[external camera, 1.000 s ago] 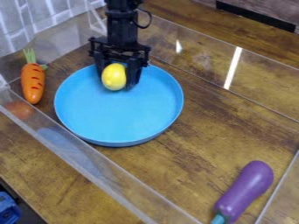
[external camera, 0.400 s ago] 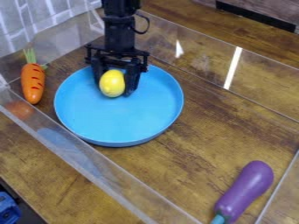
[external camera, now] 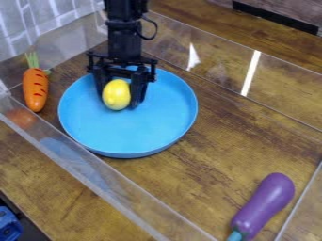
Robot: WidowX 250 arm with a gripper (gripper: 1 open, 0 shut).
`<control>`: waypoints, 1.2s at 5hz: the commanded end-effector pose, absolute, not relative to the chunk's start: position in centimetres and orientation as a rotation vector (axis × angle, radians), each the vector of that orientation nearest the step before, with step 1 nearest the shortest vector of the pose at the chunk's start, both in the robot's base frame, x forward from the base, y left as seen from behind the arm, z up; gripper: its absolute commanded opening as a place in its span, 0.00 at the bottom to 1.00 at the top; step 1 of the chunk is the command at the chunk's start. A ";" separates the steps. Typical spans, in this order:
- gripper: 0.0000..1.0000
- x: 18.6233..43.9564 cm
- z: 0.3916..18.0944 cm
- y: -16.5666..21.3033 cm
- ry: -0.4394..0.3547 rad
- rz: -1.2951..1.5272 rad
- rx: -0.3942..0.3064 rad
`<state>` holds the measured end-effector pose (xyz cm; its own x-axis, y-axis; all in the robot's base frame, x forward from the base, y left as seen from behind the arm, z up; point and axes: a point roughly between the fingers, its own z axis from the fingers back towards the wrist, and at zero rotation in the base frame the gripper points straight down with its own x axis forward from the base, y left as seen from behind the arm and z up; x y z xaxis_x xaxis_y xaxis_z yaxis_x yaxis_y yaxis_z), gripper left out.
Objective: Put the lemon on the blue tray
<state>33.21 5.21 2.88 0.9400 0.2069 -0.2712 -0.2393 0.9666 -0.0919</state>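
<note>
Lemon: upright or nearly so, long axis looking roughly up and down in the view; at the upper-left part of the blue tray, inside its rim. Whether it bears on the dish or hangs just over it cannot be told.
Jaws: at the tray's far side, reaching in over its rim, one dark finger on either side of the lemon. They look closed on the fruit, though the contact itself is too dark and small to make out.
Key relation: lemon between the jaws and on their near side, already within the tray's outline; what remains, I judge, is a short lowering if needed, then a release.
Change from the earlier frames: lemon and jaws have shifted slightly nearer the tray's middle, down and a touch left in the view; the tray looks unmoved.
Carrot: left of the tray, apart from it, green top pointing away.
Eggplant: well off the tray's near right side, on the wooden table.
Risk: opening too high could let the lemon roll across the dish.
</note>
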 end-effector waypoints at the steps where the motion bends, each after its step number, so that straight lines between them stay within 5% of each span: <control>1: 1.00 33.9 4.8 4.3 0.190 0.184 -0.127; 2: 1.00 34.0 4.4 3.4 0.200 0.151 -0.139; 3: 0.00 33.5 6.1 2.8 0.210 0.113 -0.150; 4: 1.00 33.0 7.8 2.3 0.219 0.074 -0.161; 5: 0.00 33.0 7.4 2.8 0.224 0.031 -0.158; 6: 1.00 33.1 6.8 3.3 0.227 -0.011 -0.151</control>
<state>32.22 2.74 5.10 0.9569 -0.0273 -0.2893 -0.0197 0.9872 -0.1582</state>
